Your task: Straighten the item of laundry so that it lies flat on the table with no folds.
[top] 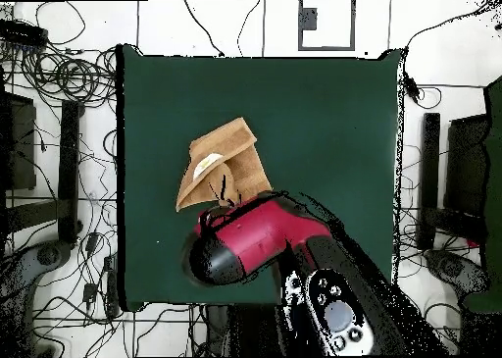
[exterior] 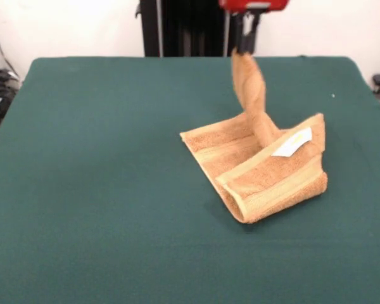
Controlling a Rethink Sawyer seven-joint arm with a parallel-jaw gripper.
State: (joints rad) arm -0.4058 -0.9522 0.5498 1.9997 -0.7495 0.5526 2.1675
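Orange-tan terry towel (exterior: 266,168) lies folded on the dark green felt desk (exterior: 101,190), right of centre; the black hand (exterior: 246,43) is closed on one lifted corner.

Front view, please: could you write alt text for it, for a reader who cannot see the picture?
A robot's tool at the top edge holds one corner of an orange-tan towel lifted into a twisted strip, while the rest lies folded over itself on a dark green table. A white label shows on the folded part.
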